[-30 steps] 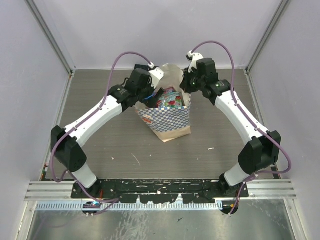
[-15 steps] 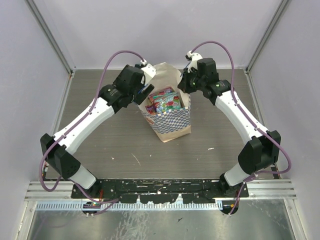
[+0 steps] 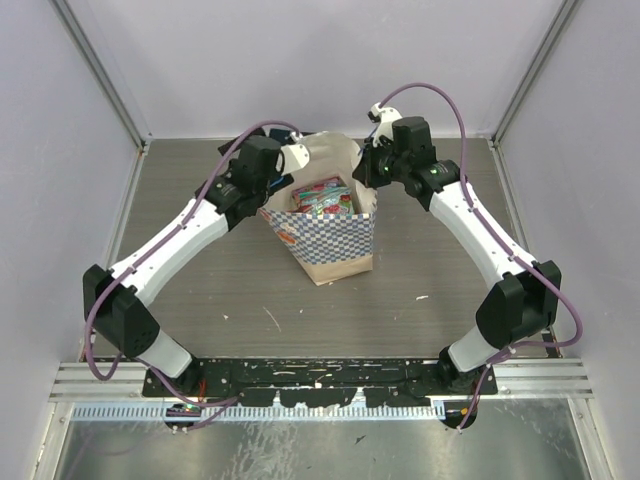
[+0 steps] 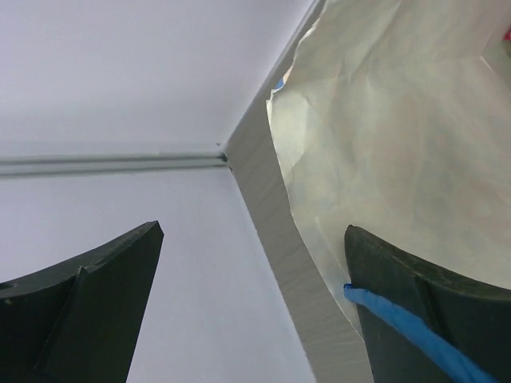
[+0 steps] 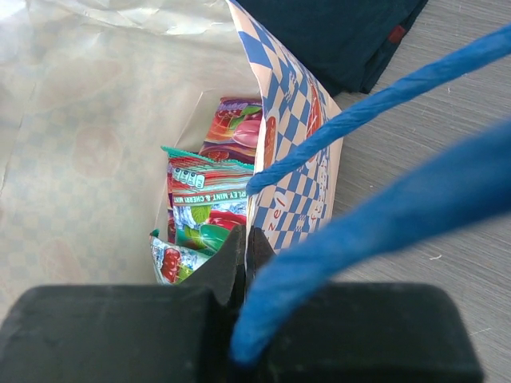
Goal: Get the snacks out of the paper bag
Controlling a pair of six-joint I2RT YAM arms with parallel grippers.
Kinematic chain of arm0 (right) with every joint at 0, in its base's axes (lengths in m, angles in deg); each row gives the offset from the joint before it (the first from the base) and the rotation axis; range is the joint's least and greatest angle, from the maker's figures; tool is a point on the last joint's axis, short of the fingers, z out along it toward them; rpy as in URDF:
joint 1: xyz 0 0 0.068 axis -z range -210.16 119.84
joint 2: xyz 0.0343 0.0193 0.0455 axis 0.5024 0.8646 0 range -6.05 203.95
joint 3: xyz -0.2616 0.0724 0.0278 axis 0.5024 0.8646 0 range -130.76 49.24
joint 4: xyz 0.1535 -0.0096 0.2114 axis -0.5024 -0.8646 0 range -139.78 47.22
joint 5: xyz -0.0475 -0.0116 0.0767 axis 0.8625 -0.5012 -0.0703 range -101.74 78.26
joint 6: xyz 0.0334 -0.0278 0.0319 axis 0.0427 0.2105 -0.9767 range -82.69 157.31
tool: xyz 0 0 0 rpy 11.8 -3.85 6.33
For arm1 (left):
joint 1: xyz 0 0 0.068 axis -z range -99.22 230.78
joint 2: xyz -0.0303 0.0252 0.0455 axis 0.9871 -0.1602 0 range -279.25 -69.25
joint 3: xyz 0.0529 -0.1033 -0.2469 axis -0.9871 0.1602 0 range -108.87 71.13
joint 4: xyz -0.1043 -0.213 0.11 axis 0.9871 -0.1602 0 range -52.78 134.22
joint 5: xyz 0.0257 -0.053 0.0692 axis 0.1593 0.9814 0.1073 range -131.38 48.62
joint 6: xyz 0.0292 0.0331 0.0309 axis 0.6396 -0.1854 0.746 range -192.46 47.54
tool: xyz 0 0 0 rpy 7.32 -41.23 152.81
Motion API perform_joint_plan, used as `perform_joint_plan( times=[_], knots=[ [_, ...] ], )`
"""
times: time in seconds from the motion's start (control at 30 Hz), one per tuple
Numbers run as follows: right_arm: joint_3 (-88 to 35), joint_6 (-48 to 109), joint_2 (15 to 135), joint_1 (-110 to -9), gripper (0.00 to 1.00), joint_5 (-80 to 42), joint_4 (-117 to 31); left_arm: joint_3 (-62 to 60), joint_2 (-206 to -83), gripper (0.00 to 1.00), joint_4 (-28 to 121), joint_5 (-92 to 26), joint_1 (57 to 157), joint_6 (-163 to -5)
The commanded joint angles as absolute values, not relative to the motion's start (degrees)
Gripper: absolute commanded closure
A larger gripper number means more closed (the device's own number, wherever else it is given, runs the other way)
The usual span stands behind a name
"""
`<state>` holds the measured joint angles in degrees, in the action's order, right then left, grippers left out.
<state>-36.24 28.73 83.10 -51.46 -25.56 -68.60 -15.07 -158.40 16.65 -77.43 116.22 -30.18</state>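
Note:
The paper bag [image 3: 335, 240] stands upright in the middle of the table, its mouth open. Several snacks [image 3: 322, 197] lie inside it; in the right wrist view they show as glossy green, red and purple pouches [image 5: 209, 203]. My right gripper [image 3: 368, 172] is shut on the bag's right wall [image 5: 291, 120], and a blue cord handle [image 5: 375, 104] runs across that view. My left gripper [image 3: 288, 163] is at the bag's back left rim, open. Its fingers [image 4: 88, 295] stand wide apart beside the cream inside [image 4: 391, 136] of the bag, and a blue cord [image 4: 399, 319] lies over the right one.
A dark navy folded cloth [image 5: 335, 32] lies on the table just beyond the bag. Grey walls enclose the table at the back and both sides. A few small white scraps [image 3: 421, 297] lie on the table in front of the bag.
My left arm has drawn back and left to the bag's back left rim. The bag has shifted slightly left and its mouth stands wider, showing more of the snacks. My right gripper keeps its hold.

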Motion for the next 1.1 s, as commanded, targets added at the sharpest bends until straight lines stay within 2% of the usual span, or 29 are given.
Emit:
perform_joint_plan(
  times=[0.0, 0.3, 0.5, 0.77, 0.97, 1.07],
  knots=[
    [-38.7, 29.4, 78.9, -51.3, 0.99, -27.8, -60.4, -13.3, -151.3, 0.02, 31.7, -74.4, 115.6, -16.2],
    [-39.3, 29.5, 79.4, -51.1, 1.0, -28.6, -61.0, -13.7, -146.5, 0.02, 28.9, -66.2, 114.6, -4.7],
    [-39.3, 29.5, 79.2, -50.5, 0.99, -29.1, -61.2, -7.7, -141.5, 0.02, 28.3, -57.1, 111.0, 2.0],
    [-38.8, 29.3, 79.2, -49.9, 0.99, -29.7, -61.1, -2.6, -139.5, 0.02, 25.5, -58.7, 109.5, 2.8],
    [-38.5, 28.7, 79.6, -49.3, 0.97, -29.8, -61.0, -2.7, -139.2, 0.02, 13.3, -62.1, 111.4, -3.7],
    [-38.4, 28.2, 79.9, -49.3, 0.97, -29.8, -60.8, -2.7, -139.0, 0.02, 11.7, -65.3, 112.2, -7.4]
  ],
)
